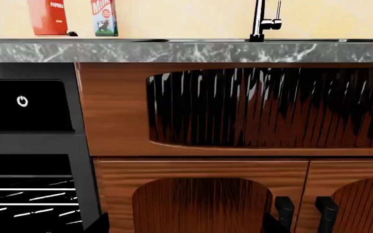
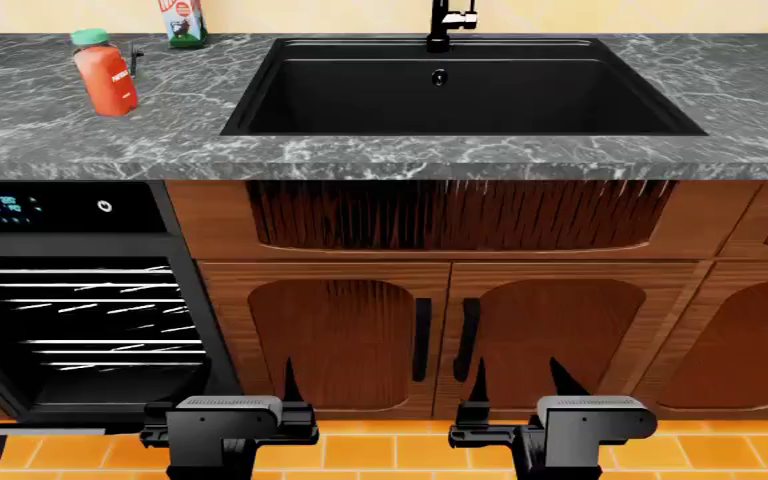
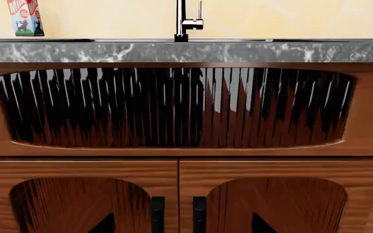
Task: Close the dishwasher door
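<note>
- Dishwasher door (image 2: 64, 420) at lower left of the head view, swung down and out from the open cavity; only a thin black strip visible, exact tilt hard to judge.
- Long axis across the cabinet front; silver handle (image 2: 37, 432) on the outer edge, toward the robot.
- Racks (image 2: 91, 320) exposed above it, control panel (image 2: 37, 207) under the countertop edge (image 2: 384, 160).
- Left gripper (image 2: 253, 390) spread wide, holding nothing, low beside the dishwasher's right frame.
- Right gripper (image 2: 520, 385) likewise wide apart and empty, before the wooden cabinet doors (image 2: 558, 335).
- Orange floor (image 2: 384, 450) free between the grippers.
</note>
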You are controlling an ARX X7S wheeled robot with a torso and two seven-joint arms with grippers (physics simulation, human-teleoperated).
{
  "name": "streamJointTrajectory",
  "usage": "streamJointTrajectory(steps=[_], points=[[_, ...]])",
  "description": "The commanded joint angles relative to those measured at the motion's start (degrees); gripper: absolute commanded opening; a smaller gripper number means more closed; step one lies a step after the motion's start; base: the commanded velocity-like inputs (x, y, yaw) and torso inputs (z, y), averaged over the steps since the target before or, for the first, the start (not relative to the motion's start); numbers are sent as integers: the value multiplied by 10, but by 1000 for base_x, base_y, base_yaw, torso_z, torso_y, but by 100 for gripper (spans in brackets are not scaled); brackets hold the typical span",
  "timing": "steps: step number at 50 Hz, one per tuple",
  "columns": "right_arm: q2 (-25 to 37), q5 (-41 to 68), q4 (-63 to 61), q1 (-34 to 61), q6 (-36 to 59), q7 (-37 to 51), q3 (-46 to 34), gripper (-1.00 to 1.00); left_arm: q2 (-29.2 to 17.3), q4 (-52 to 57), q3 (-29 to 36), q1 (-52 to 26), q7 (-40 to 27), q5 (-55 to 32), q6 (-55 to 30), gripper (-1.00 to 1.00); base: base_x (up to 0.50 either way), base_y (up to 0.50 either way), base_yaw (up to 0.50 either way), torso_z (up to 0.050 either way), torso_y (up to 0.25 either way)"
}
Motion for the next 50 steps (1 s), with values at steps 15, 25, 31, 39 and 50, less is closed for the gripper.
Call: streamJointTrajectory(steps=[15, 25, 31, 39, 50], points=[[32, 8, 6, -5, -17, 32, -49, 100, -31, 12, 35, 6, -33, -30, 1, 100, -272, 0, 0, 0, 0], [41, 15, 3, -8, -20, 40, -60, 100, -40, 19, 45, 8, -44, -38, 0, 100, -500, 0, 0, 0, 0], [45, 19, 2, -9, -20, 45, -64, 100, -45, 23, 50, 10, -48, -42, 0, 100, -500, 0, 0, 0, 0], [51, 28, 0, -11, -31, 48, -69, 100, -50, 22, 56, 10, -53, -48, 1, 100, -210, 0, 0, 0, 0], [61, 13, 6, -17, -71, 61, -85, 100, -57, 23, 61, 8, -60, -57, 0, 100, 4, 281, 0, 0, 0]])
